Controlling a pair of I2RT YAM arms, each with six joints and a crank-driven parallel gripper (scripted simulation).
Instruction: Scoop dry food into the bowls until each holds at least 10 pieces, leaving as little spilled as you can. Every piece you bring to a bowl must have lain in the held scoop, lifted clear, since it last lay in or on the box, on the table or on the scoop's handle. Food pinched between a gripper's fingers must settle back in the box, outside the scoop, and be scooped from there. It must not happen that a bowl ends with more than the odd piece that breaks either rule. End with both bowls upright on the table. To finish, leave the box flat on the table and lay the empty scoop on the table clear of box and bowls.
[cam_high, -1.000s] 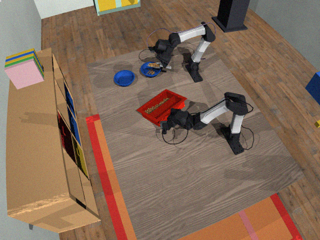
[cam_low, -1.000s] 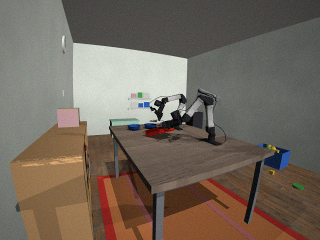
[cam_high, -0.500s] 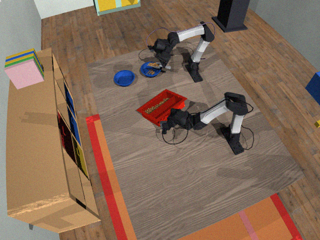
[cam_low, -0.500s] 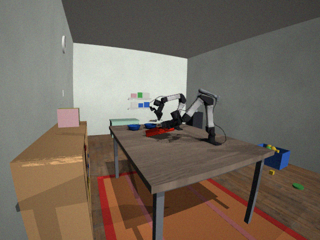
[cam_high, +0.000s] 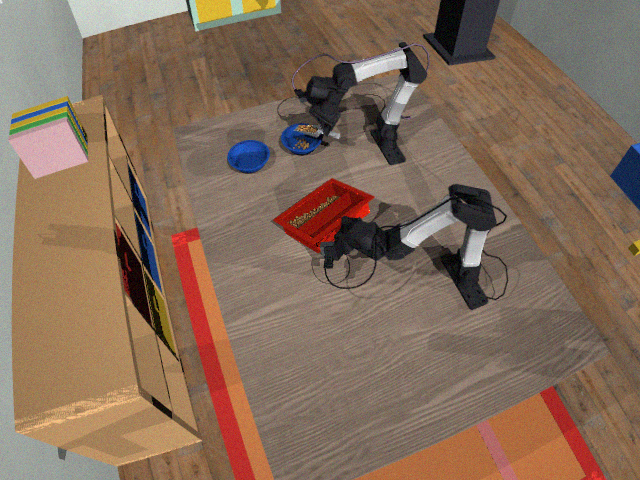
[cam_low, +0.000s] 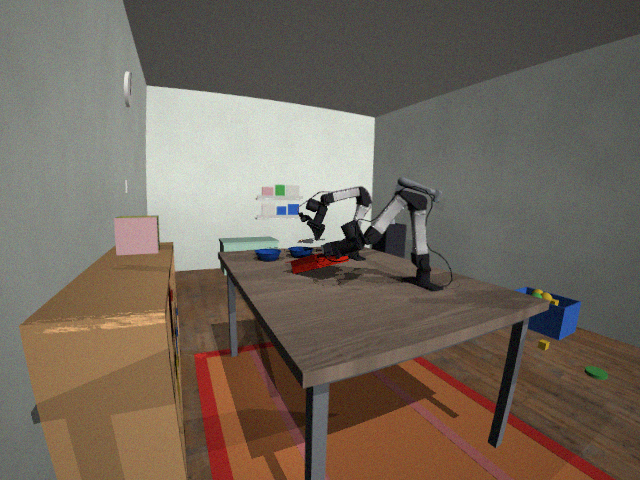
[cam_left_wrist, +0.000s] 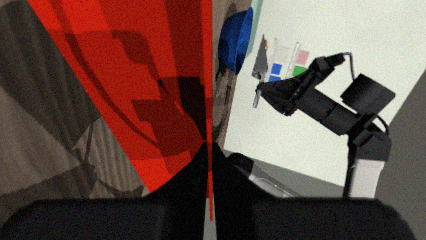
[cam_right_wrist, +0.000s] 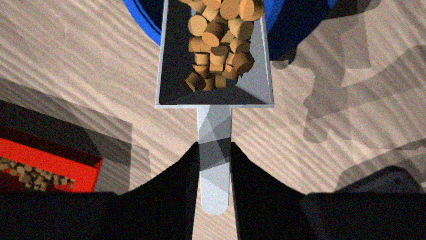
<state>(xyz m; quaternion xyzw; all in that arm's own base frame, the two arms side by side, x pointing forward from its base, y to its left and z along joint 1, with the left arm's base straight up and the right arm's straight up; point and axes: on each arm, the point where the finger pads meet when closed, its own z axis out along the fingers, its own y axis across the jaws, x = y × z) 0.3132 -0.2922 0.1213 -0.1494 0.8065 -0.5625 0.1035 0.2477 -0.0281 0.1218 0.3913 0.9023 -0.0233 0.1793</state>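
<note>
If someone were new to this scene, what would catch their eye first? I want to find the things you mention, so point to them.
Probably the bright red box (cam_high: 356, 192) (cam_low: 310, 264), tilted on the table with the left end effector (cam_high: 325, 253) (cam_left_wrist: 210, 145) at its edge. Next would be the metal scoop (cam_high: 315, 133) (cam_right_wrist: 214, 120), heaped with tan food pieces (cam_right_wrist: 217, 45) and held by the right end effector (cam_high: 325, 136) (cam_right_wrist: 214, 145) over one of two blue bowls.
</note>
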